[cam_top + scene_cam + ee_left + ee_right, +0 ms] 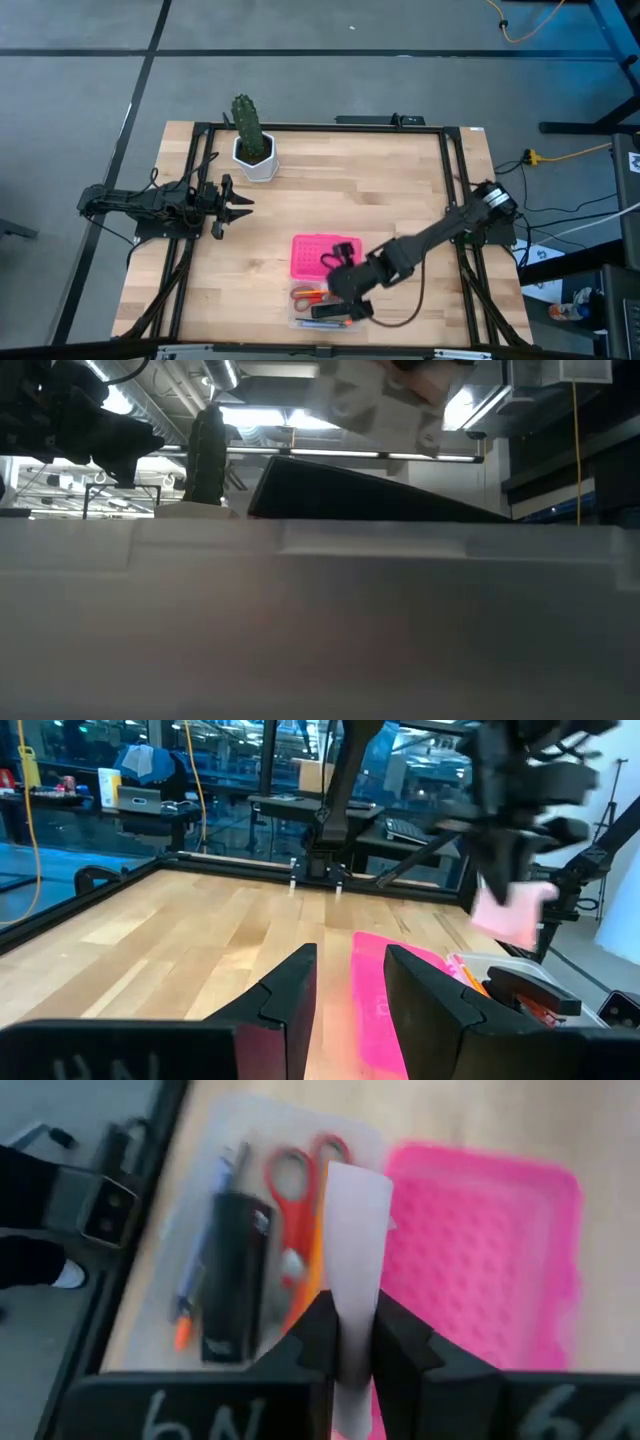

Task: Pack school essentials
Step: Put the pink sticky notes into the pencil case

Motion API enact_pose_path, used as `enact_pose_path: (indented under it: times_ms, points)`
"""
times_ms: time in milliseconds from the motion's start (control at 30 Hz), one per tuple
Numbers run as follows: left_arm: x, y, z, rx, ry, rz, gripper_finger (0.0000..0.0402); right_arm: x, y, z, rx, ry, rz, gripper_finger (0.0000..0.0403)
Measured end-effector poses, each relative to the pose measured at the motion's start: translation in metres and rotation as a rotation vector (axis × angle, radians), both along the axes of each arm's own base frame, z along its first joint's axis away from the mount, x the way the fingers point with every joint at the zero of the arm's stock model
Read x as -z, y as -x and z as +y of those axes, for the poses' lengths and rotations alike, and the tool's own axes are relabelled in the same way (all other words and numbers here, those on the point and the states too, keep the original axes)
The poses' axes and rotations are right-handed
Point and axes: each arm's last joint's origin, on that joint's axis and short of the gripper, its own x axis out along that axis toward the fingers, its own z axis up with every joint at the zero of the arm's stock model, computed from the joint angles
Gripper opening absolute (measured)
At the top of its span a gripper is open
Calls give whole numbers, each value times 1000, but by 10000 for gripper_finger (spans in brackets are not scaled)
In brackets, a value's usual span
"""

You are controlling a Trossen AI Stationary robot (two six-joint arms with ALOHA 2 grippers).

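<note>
At the near edge of the wooden worktop (400,200) lies the clear plastic box (205,1170), and inside it are the red-handled scissors (295,1190), the black oblong block (232,1275) and the blue pen (205,1230) side by side. Above this box hangs the right gripper (347,1342), with its fingers pinching the pale pink square notepad (352,1245) on its edge. Just beside the box, a little farther, the dotted pink lid (324,254) lies flat. On the left side the left gripper (240,203) hovers over bare wood, its fingers spread and holding nothing. Farthest stands the green cactus (247,123) in its white pot (257,161).
</note>
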Motion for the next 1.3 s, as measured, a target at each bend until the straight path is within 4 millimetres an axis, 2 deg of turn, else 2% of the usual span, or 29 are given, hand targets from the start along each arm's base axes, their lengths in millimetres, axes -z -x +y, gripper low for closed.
enact_pose_path:
  times_ms: [267,433,700,1033,1300]
  points:
    - [0,0,0,0,0,0,114,7,-28,45,-313,94,-81,43]
    - [0,0,0,0,0,0,114,10,-47,59,-455,194,-115,43]
    - [0,0,0,0,0,0,114,42,-56,61,-531,340,-18,43]
    - [0,0,0,0,0,0,114,38,-53,58,-519,383,-2,48]
    - [0,0,0,0,0,0,114,39,-52,56,-531,379,23,90]
